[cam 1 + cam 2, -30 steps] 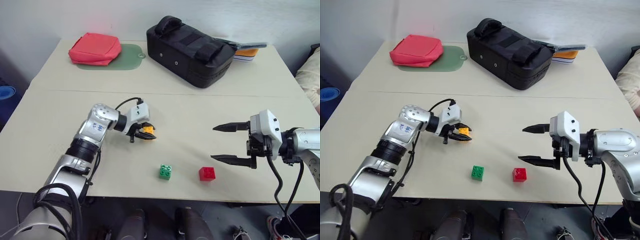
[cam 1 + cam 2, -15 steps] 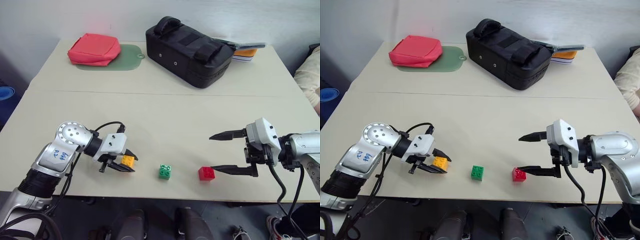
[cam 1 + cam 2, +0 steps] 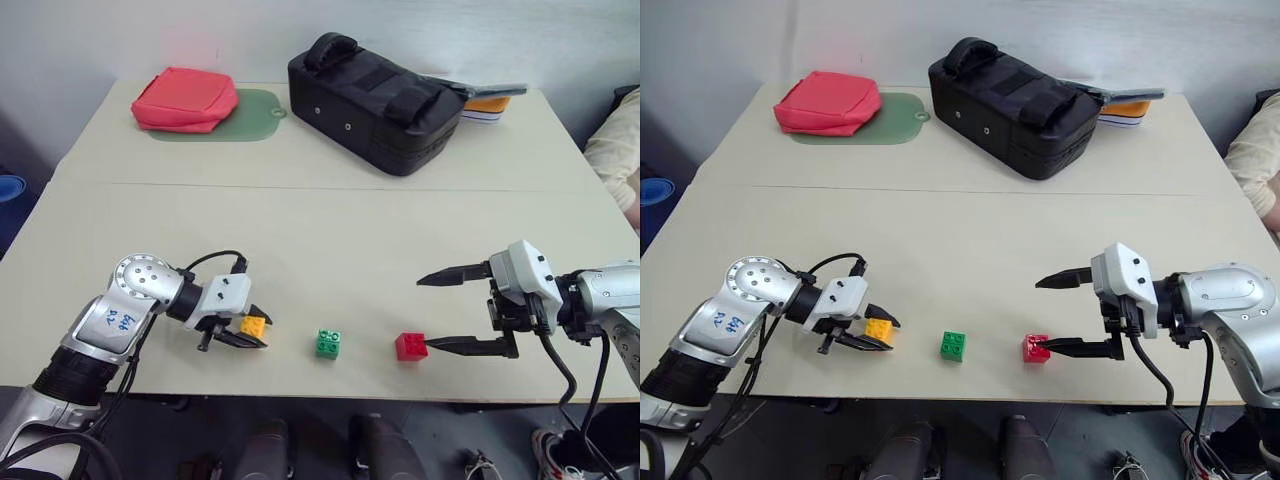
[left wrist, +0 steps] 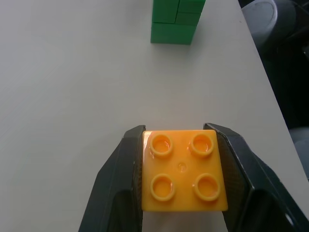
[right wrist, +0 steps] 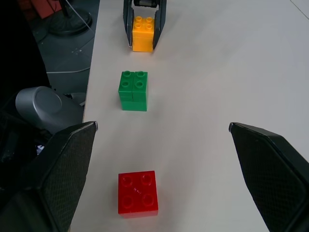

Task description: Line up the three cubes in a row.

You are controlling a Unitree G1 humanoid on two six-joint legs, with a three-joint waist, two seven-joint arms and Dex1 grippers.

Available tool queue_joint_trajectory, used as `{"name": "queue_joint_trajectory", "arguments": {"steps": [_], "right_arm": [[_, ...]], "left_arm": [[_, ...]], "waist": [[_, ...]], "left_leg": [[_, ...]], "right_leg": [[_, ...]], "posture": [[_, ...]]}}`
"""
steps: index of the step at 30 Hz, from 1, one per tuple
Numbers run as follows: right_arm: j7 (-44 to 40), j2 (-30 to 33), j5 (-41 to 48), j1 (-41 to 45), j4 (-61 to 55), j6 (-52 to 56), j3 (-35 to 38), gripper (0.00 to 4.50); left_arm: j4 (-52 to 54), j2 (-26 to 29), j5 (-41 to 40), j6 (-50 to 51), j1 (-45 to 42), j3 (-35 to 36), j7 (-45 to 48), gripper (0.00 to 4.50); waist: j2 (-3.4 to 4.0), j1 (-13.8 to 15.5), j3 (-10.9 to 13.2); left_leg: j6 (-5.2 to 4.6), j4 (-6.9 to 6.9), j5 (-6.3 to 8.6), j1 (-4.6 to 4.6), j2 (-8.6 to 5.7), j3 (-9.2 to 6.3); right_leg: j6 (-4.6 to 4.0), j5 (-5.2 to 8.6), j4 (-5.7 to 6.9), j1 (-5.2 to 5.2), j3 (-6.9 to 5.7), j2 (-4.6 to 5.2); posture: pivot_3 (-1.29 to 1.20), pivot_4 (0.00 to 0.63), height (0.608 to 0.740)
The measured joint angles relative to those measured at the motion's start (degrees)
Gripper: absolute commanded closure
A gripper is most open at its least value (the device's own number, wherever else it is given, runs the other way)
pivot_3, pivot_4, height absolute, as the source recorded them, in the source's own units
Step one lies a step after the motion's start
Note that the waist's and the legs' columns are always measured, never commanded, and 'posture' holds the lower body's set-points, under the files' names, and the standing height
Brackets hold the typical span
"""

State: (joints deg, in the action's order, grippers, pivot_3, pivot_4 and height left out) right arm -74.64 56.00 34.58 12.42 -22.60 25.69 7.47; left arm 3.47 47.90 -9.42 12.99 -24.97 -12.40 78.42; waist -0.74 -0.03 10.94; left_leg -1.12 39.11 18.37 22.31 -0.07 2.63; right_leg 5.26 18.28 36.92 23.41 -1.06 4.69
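3 cubes sit near the front edge of the table (image 3: pixel 330 230), roughly on 1 line running left to right.

Orange-yellow cube (image 3: pixel 253 326): leftmost, clamped between the 2 black fingers of the left gripper (image 3: pixel 243 330). In the left wrist view the fingers press on 2 opposite sides of the cube, its 4 studs facing up. Whether its base touches the table I cannot tell.

Green cube (image 3: pixel 328 343): middle, free on the table, apart from both grippers. In the right wrist view it reads as 2 bricks stacked.

Red cube (image 3: pixel 411 346): rightmost, free on the table. The right gripper (image 3: pixel 445 312) stands wide, fingers spread, holding nothing; the tip of its nearer finger lies just beside the red cube on its right side. Contact cannot be judged.

Spacing: the gaps orange-yellow to green and green to red look about alike.

Far side of the table: red pouch (image 3: pixel 185 99) lying on a green mat (image 3: pixel 245 113) at the left, black bag (image 3: pixel 375 102) at centre, some flat items (image 3: pixel 488 103) just behind the bag. A person's sleeve (image 3: pixel 615 145) shows at the right edge.
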Motion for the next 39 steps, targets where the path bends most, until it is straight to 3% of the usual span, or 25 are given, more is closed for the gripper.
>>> {"name": "queue_joint_trajectory", "arguments": {"steps": [1, 9, 24, 28, 35, 39], "right_arm": [[0.00, 0.00, 0.00, -0.01, 0.00, -0.02, -0.04, 0.00], [-0.11, 0.00, 0.42, -0.30, -0.02, 0.13, -0.02, 0.00], [0.04, -0.11, 0.08, 1.67, 1.79, -0.65, -0.30, 0.00], [0.11, -0.11, 0.08, 1.62, 1.78, -0.65, -0.30, 0.00], [-0.03, -0.11, 0.15, 0.39, 0.75, -0.74, -0.30, 0.00], [-0.04, -0.11, 0.20, 0.40, 0.46, -0.73, -0.30, 0.00]], "left_arm": [[-0.23, -0.26, 0.21, -0.01, -0.11, 0.00, -0.32, 2.24], [-0.50, 0.01, -1.28, 0.97, 0.93, 1.18, -1.63, 0.03], [2.15, 2.53, -3.71, 2.72, 2.87, 3.02, -1.07, 0.03], [0.86, 2.74, -3.70, 2.11, 2.87, 3.02, -0.84, 0.84], [0.18, 2.87, -3.91, 1.71, 2.78, 3.13, -0.35, 2.88], [0.80, 3.17, -4.08, 1.90, 3.04, 3.18, 0.20, 2.99]], "waist": [[0.00, 0.06, 0.00], [0.00, -0.19, 0.00], [0.00, -0.09, 0.00], [0.00, -0.10, 0.00], [0.00, -0.10, 0.00], [0.00, -0.11, 0.00]], "left_leg": [[0.00, 0.00, 0.00, 0.00, -0.01, 0.00], [0.00, -0.03, 0.00, 0.01, 0.01, 0.00], [0.00, -0.03, 0.00, 0.00, 0.00, 0.00], [0.00, -0.03, 0.00, 0.00, 0.00, 0.00], [0.00, -0.03, 0.01, 0.01, 0.00, 0.00], [0.00, -0.03, 0.01, 0.01, 0.00, 0.00]], "right_leg": [[0.00, 0.00, -0.01, 0.00, 0.00, 0.01], [0.00, 0.00, 0.00, 0.03, 0.00, -0.01], [0.00, 0.00, -0.03, 0.02, 0.00, 0.02], [0.00, 0.00, -0.04, 0.02, 0.00, 0.02], [0.00, 0.00, -0.03, 0.02, 0.00, 0.02], [0.00, 0.00, -0.03, 0.02, 0.01, 0.03]], "posture": [[0.00, 0.150, 0.740], [0.00, 0.150, 0.740], [0.00, 0.150, 0.740], [0.00, 0.150, 0.740], [0.00, 0.150, 0.740], [0.00, 0.150, 0.740]]}}
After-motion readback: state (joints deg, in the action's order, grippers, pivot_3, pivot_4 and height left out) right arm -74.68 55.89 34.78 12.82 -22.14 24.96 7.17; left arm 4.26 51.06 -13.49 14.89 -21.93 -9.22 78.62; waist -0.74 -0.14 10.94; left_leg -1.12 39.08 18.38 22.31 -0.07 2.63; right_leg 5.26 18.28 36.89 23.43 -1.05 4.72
